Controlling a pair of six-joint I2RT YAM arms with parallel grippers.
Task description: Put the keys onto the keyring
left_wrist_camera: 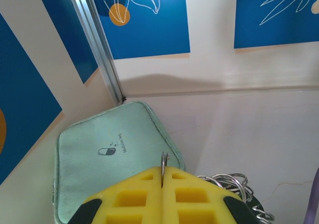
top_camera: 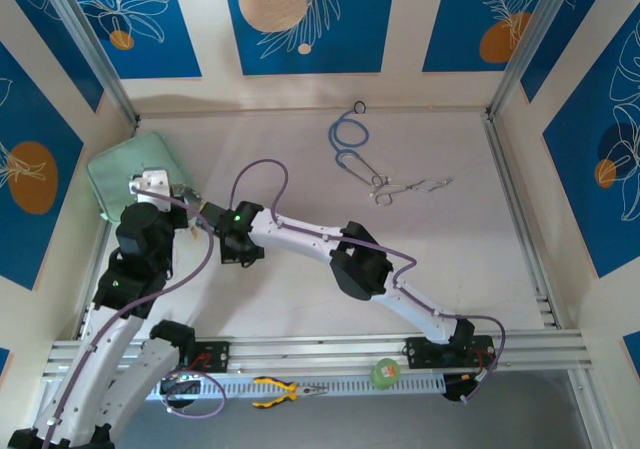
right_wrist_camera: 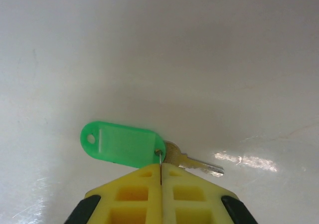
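My left gripper (left_wrist_camera: 163,170) is shut on a thin silvery ring seen edge-on, the keyring (left_wrist_camera: 164,160), which pokes up between the yellow fingers. A bundle of silvery rings (left_wrist_camera: 230,183) lies just to its right. My right gripper (right_wrist_camera: 161,167) is shut on the small wire loop that joins a silvery key (right_wrist_camera: 195,162) to a green plastic tag (right_wrist_camera: 121,143). Both stick out ahead of the fingertips, close over the white table. From above, the two grippers meet at the left of the table: left gripper (top_camera: 188,197), right gripper (top_camera: 211,217).
A mint-green pouch (left_wrist_camera: 107,151) lies in the back left corner beside the left gripper. A blue looped tube (top_camera: 348,141) with metal ends lies at the back centre, a tiny black ring (top_camera: 360,107) behind it. Yellow-handled pliers (top_camera: 283,391) and a green round item (top_camera: 385,372) sit on the front rail.
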